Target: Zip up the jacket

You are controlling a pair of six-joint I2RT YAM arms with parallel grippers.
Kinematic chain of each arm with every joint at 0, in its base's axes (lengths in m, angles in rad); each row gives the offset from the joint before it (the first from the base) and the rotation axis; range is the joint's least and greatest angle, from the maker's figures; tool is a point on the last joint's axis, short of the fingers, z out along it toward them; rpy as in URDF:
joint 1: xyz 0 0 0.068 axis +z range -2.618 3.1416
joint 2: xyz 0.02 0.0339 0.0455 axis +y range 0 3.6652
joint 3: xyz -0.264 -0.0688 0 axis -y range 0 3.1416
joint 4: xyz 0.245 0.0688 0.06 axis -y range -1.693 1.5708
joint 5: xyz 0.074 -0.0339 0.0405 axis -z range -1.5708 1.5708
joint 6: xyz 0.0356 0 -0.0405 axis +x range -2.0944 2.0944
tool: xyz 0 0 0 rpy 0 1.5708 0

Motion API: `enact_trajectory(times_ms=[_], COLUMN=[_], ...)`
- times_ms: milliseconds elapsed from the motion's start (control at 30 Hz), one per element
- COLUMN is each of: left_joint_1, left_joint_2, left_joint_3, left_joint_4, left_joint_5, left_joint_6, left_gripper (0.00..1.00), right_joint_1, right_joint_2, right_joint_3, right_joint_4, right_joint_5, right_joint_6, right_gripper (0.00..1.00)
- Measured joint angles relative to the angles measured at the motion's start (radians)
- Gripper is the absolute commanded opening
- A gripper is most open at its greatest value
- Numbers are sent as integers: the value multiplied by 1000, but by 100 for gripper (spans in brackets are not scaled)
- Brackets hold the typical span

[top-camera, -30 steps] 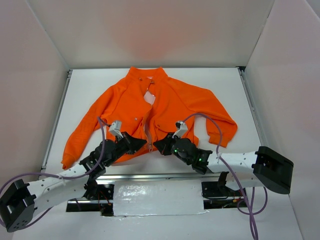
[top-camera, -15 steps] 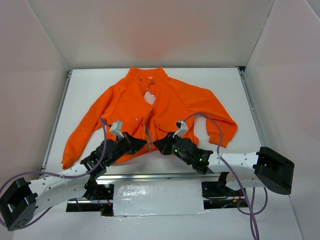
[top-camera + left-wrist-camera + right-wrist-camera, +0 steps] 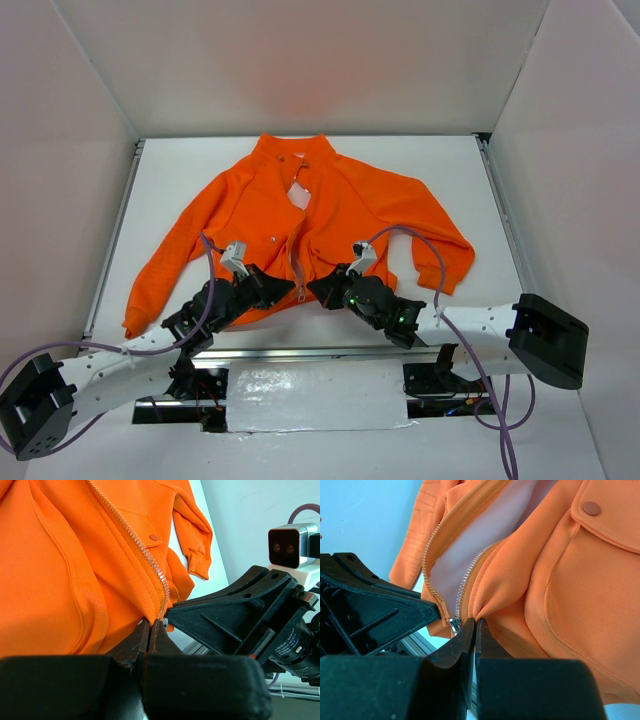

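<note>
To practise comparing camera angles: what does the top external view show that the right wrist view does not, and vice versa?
Only top: the whole jacket with collar and both sleeves. Only right wrist: the individual zipper teeth. Both: the right pincer shut on the jacket's bottom edge, the left pincer opposite.

Bright, even light, soft shadows; both wrist views blur in the near foreground, the jacket (image 3: 60, 555) beyond sharp.
</note>
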State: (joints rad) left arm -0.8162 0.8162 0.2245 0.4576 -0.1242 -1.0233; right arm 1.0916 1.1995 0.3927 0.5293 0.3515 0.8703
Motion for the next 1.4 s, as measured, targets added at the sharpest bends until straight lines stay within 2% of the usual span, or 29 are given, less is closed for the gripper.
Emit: enact_trajectory(times_ms=[1100, 1400], left_joint_1=[0, 0], left_joint_2=[32, 39], left_joint_3=[0, 0], left_joint_4=[31, 31], left_joint_5=[32, 46], left_joint_6=[9, 76], left_gripper=[0, 0], right_joint_1=[0, 2], right_joint_2=[0, 0], right_joint_3=[14, 33], right_joint_4=[-29, -69], right_joint_5=[25, 29], right_joint_6=[0, 0], right_gripper=[0, 0])
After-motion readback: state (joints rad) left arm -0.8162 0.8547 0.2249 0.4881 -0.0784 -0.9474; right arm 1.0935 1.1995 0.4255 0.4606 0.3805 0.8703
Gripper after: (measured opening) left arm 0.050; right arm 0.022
